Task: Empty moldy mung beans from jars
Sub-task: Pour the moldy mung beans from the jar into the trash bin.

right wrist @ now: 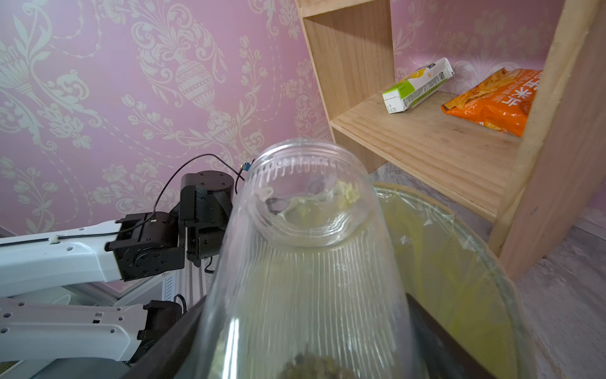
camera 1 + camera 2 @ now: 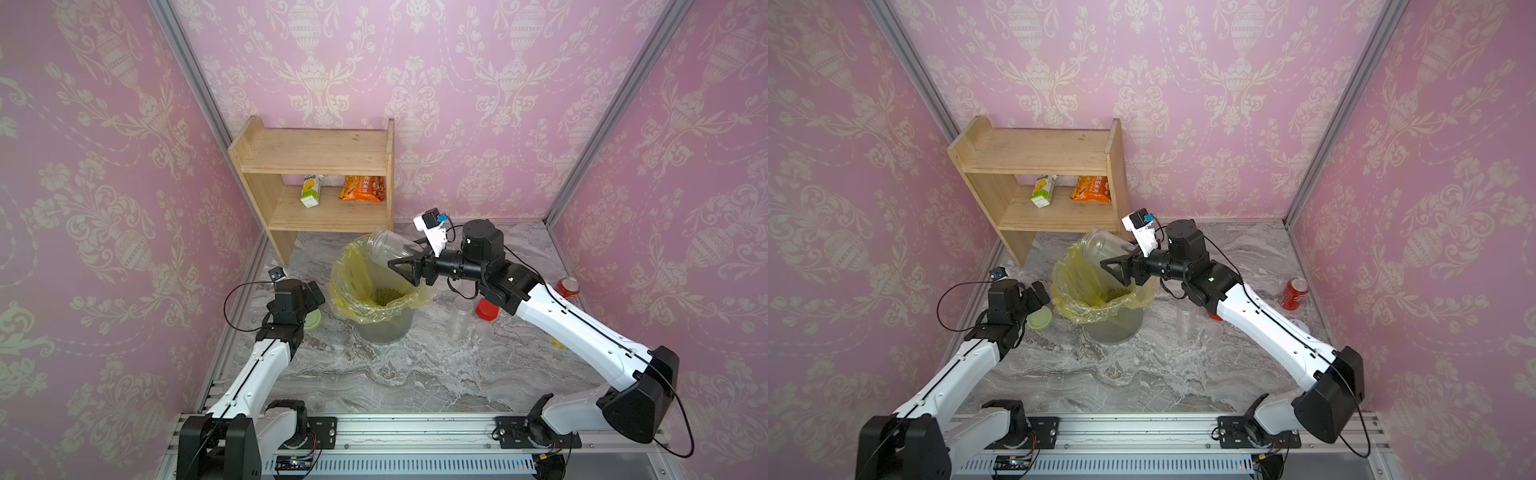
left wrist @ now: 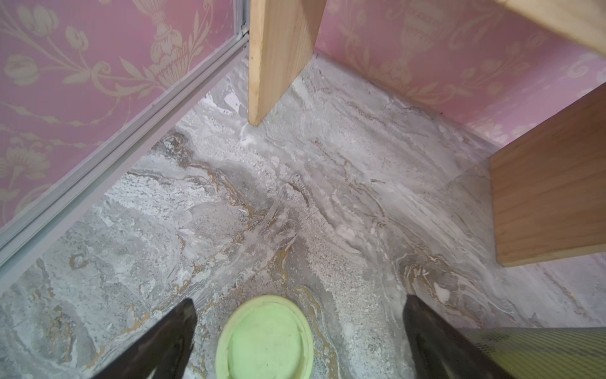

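- Left gripper (image 3: pixel 299 299): fingers spread wide, clamped on nothing. It is moving high up near the pale-green lid (image 3: pixel 265 338), which lies flat on the marble table (image 3: pixel 229 197) beside the bin.
- Tall clear jar (image 2: pixel 459 322): apparently empty, on the table under the right arm, with a red lid (image 2: pixel 487 309) just beside it and a red soda can (image 2: pixel 567 286) farther out.
- Bin (image 2: pixel 382 328): lined with a yellow bag (image 2: pixel 345 270); a heap of mung beans (image 2: pixel 386 296) lies at the bottom.
- Right gripper (image 2: pixel 407 262): fingers clamped on the ribbed clear jar (image 2: pixel 384 245), held tilted above the bin's far rim.
- Governing relation: the jar's long axis slants from its closed base, raised toward the shelf, down to the end between the fingers. A small clump of beans (image 1: pixel 311 366) sits at that low end, over the liner. Judged: pouring is nearly done and further tipping falls to the right arm; the left is well apart from the jar.
- Wooden shelf (image 2: pixel 316 153): against the back wall, holding a carton (image 2: pixel 311 192) and an orange snack bag (image 2: pixel 362 189).
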Robot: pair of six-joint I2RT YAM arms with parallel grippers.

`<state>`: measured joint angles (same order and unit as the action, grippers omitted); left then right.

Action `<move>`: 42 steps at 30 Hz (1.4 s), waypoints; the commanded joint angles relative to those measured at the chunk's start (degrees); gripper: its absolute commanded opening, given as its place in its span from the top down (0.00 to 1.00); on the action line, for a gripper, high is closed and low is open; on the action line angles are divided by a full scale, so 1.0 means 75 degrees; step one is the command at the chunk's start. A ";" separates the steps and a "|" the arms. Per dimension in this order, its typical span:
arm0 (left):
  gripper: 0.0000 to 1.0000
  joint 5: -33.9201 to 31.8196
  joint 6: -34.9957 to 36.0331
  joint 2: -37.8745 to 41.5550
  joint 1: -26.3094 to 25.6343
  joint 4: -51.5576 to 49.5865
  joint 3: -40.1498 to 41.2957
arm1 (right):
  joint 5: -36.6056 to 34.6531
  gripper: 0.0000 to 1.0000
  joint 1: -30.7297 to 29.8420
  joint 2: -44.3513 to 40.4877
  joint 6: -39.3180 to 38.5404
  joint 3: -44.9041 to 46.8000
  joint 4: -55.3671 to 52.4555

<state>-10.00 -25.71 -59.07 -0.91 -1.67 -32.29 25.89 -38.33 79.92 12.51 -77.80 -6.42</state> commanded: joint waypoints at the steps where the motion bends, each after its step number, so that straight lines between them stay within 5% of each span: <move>1: 0.01 0.0528 0.0151 0.0383 0.0039 -0.0688 -0.0244 | 0.0112 0.73 0.0024 -0.0471 0.0063 -0.0371 -0.0023; 11: 0.01 0.1955 -0.0163 0.1347 -0.0031 -0.1515 -0.0385 | -0.0025 0.73 0.0024 -0.0821 0.0242 -0.0148 -0.0644; 27: 0.01 0.2572 0.0323 0.2189 -0.0192 -0.2789 -0.2263 | -0.0554 0.74 -0.0119 -0.0329 0.0061 -0.0786 -0.2169; 33: 0.01 0.2501 0.0498 0.2137 -0.0194 -0.2656 -0.2285 | -0.1312 0.75 -0.0301 0.0307 -0.0168 -0.1947 -0.3568; 42: 0.01 0.2704 0.0405 0.2018 -0.0195 -0.2244 -0.1935 | -0.1654 0.76 -0.0399 0.0895 -0.0039 -0.2583 -0.3774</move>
<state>8.36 -23.79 -43.44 -2.07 -19.70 -47.86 15.40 -41.04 85.89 12.64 -92.99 -35.57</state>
